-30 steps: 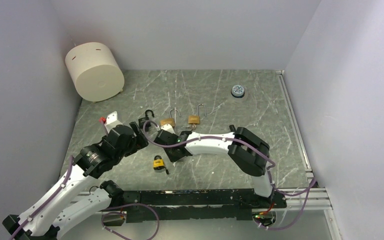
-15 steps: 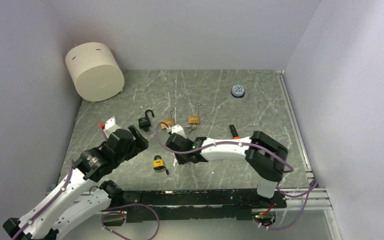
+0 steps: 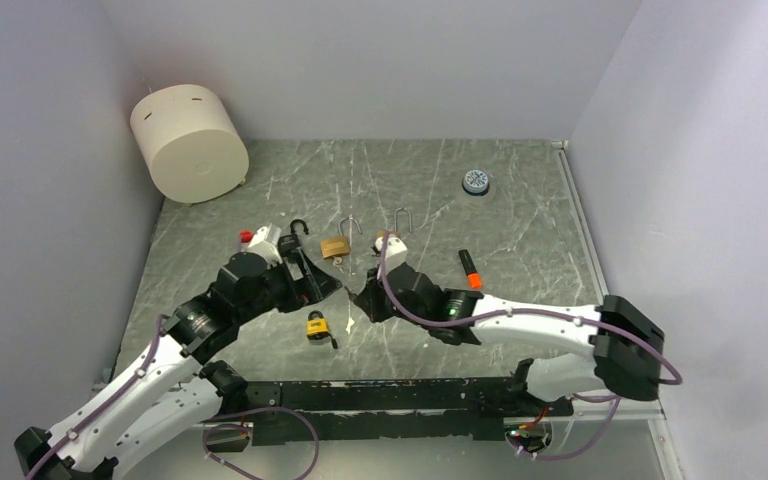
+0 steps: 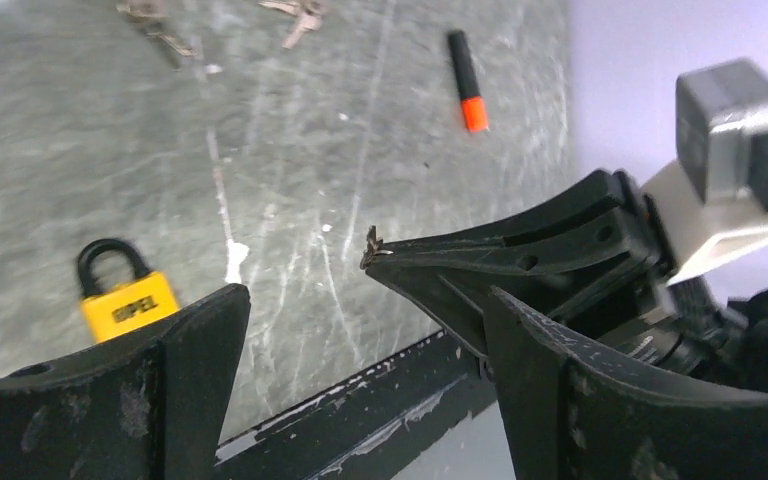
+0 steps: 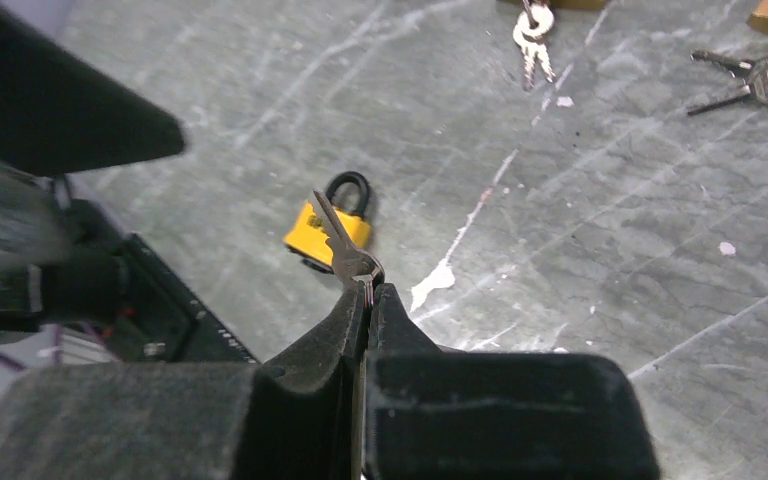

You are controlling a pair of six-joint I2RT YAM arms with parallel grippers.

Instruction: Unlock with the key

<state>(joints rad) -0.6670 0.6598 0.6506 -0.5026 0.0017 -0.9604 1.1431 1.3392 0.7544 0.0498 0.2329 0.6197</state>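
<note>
step: key is picked up; judged next is handing it over to the left gripper.
right gripper (image 5: 365, 290): pinched fully closed on the key (image 5: 338, 240), gripping its ring end; blade sticks out past the tips.
key: in the air, right of the padlock and near it, not touching; blade points roughly toward the padlock in the right wrist view.
padlock: yellow body, black shackle pushed in, flat on the table (image 3: 520, 200); keyhole not visible in any view.
left gripper (image 3: 310, 280): jaws spread wide, holding nothing, hovering just behind and left of the padlock.
do it well: left gripper should close on the key held out by the right gripper first.
do it well 2: line the blade up with the padlock's long axis at the end opposite the shackle, then feed slow and straight.
do it well 3: turn only once the blade is fully seated.
risk: grip looks to be on the ring, so the key may swivel or droop on contact; re-grip on the bow if it wobbles.
risk 2: both grippers crowd the padlock, fingers may clash.
clutter: marker (image 3: 470, 270), loose keys (image 5: 530, 40), brass locks (image 3: 335, 246), all behind the padlock, well apart from it; ignore.
</note>
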